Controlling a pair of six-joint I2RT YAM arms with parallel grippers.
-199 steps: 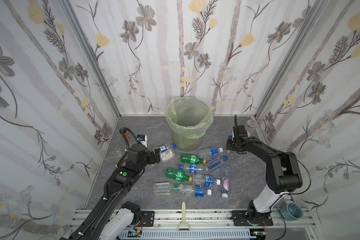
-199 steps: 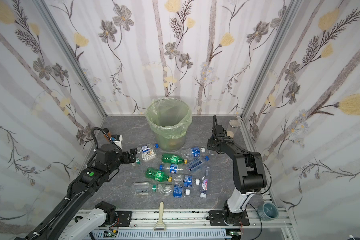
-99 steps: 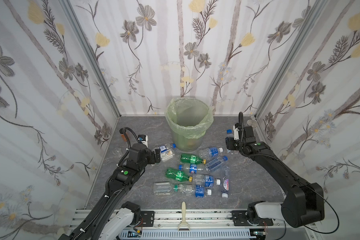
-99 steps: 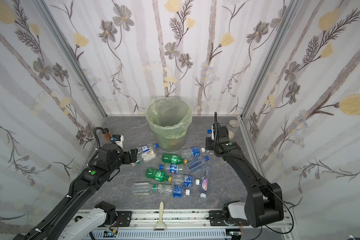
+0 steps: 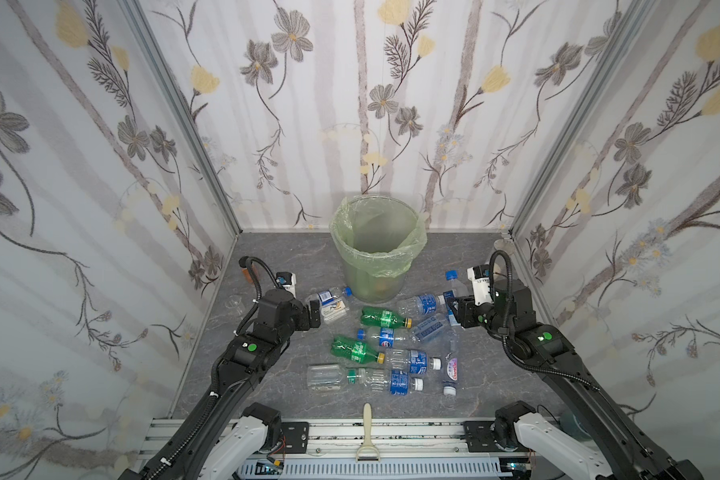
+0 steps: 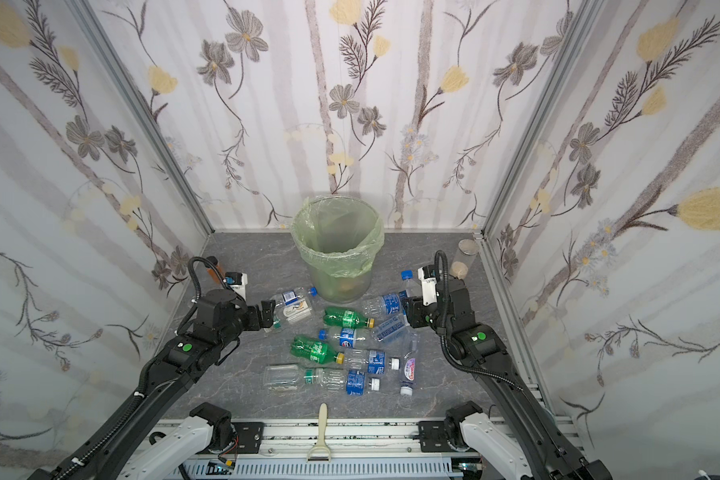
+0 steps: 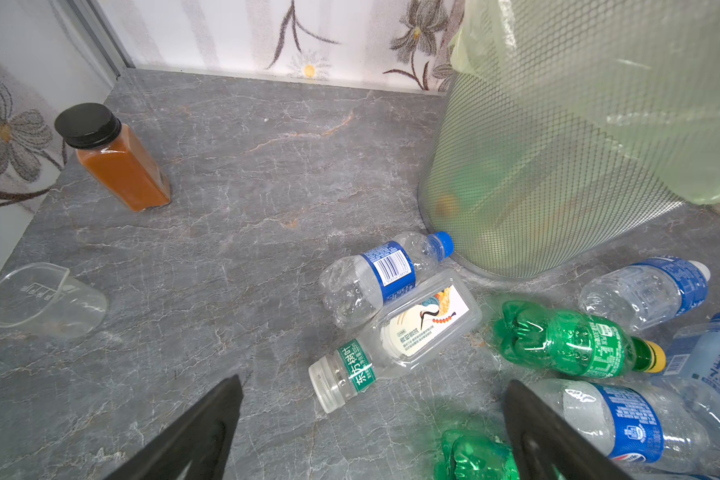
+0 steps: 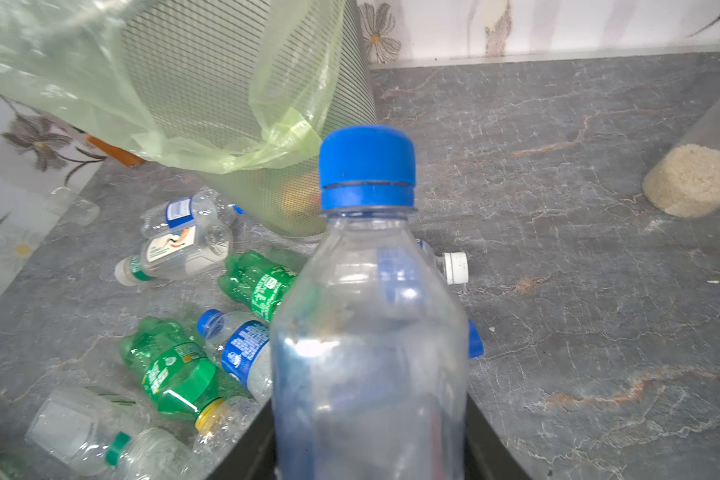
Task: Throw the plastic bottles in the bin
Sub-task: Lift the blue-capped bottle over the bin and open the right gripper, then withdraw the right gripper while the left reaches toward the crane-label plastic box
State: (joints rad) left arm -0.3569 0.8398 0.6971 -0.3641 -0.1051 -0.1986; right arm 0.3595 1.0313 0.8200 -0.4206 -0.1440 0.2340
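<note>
1. While its fingers (image 8: 488, 454) clamp a blue-capped bottle (image 8: 368, 332), we see the right gripper (image 5: 457, 311) just right of the bin (image 5: 371, 274).
2. We see the left gripper (image 5: 314, 312) with fingers (image 7: 213, 424) spread wide, empty.
3. Other plastic bottles (image 5: 385, 334) lie on the table (image 5: 487, 386) before the bin.

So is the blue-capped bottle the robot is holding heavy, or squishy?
Probably light: the bottle looks empty and see-through. Likely squishy too, since its clear walls look thin. Lying down it would probably roll, being round.
</note>
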